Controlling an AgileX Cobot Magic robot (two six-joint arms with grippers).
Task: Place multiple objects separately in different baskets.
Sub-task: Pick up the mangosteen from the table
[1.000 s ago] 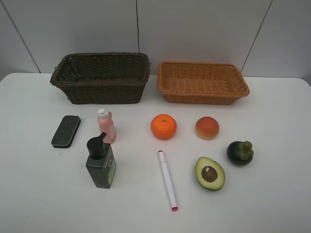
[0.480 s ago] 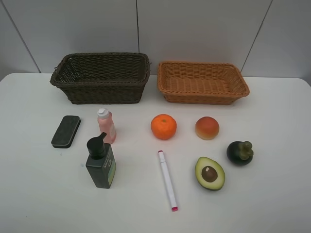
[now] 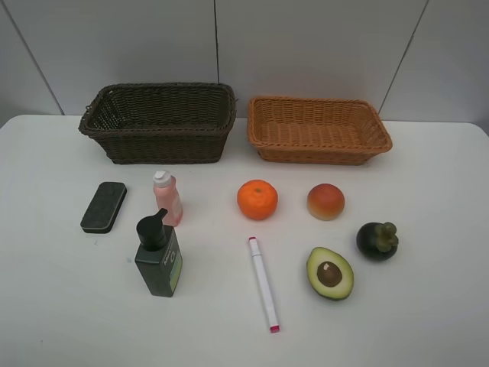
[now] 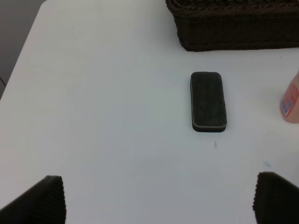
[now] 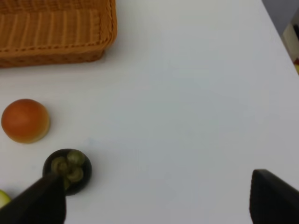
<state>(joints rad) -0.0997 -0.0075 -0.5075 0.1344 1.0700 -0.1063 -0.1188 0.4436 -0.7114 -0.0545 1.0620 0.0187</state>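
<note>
**Both grippers wide open and empty, all eight items on the table**

Left gripper [image 4: 154, 200]: jaws spread as wide as they go, nothing between them, touching nothing. Right gripper [image 5: 154, 200]: same deal, fully spread and empty. One of its fingers [image 5: 36, 204] overlaps the mangosteen [image 5: 69, 169] in the wrist view, but there's no grip on it.

I'm using the orange [image 3: 257, 199] as my reference, seen from the high camera. The peach [image 3: 326, 202] sits right of it. The mangosteen is further right and nearer the front. The avocado half [image 3: 330, 273] is front-right, cut face up, narrow end aimed back toward the orange. The marker [image 3: 263, 283] lies just in front of the orange. Its long axis runs front to back with a slight slant, red end nearest the orange, pink tip toward the front edge.

Left of the orange is the pink bottle [image 3: 167, 199], upright with its white cap on top. The pump bottle [image 3: 159, 260] is front-left, upright too, spout aimed back toward the pink bottle. The eraser [image 3: 103, 206] is furthest left, lying flat, long axis roughly front to back.

Behind the orange are the dark basket [image 3: 164, 149] back-left and the tan basket [image 3: 321, 155] back-right. They sit side by side with a narrow gap, long sides along the wall [image 3: 306, 46].

Room-wise, the two bottles are close together and the rest stand well apart. Past the eraser, away from the orange, bare table [image 4: 93, 93] runs out to the edge, and it's the same past the mangosteen.
</note>
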